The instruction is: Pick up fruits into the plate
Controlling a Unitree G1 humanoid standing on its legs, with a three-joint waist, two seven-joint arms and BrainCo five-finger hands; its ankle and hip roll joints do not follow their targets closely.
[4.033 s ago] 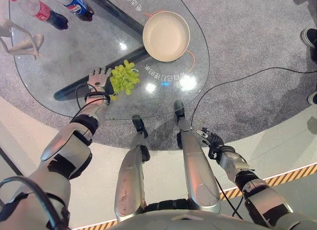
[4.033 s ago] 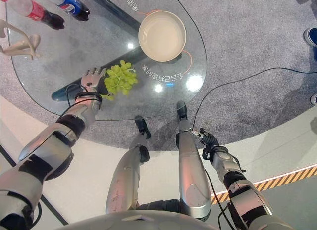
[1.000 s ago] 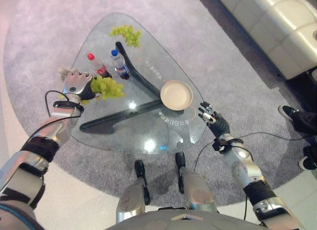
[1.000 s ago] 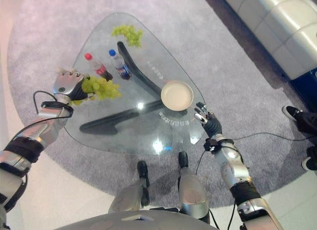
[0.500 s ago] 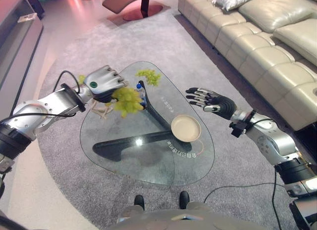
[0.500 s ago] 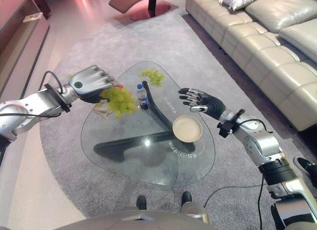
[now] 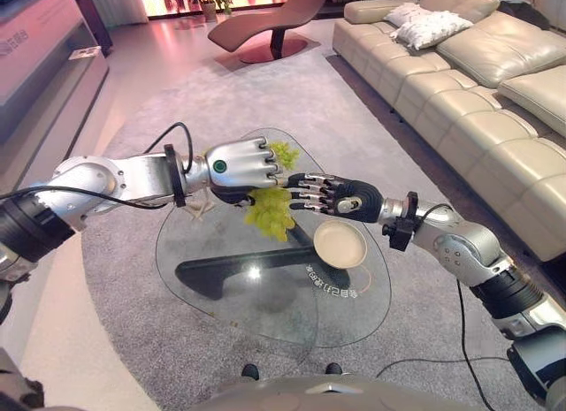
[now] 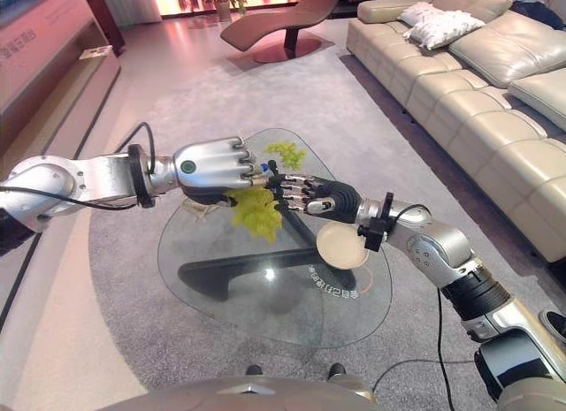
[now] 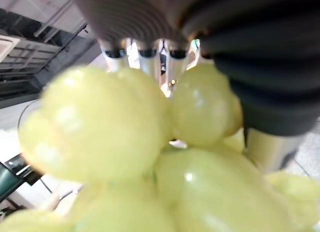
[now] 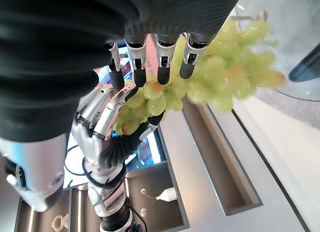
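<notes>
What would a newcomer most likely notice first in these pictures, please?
The left hand holds a bunch of green grapes in the air above the glass table. The right hand reaches in with straight fingers touching the bunch. Below it, the cream plate sits empty.

A glass table (image 7: pixel 221 296) on grey carpet (image 7: pixel 133 119), a cream sofa (image 7: pixel 478 66) beside it.

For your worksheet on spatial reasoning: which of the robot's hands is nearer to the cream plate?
Right. The right hand hovers high in the air, beside the grapes; the left hand holds those grapes farther off.
</notes>
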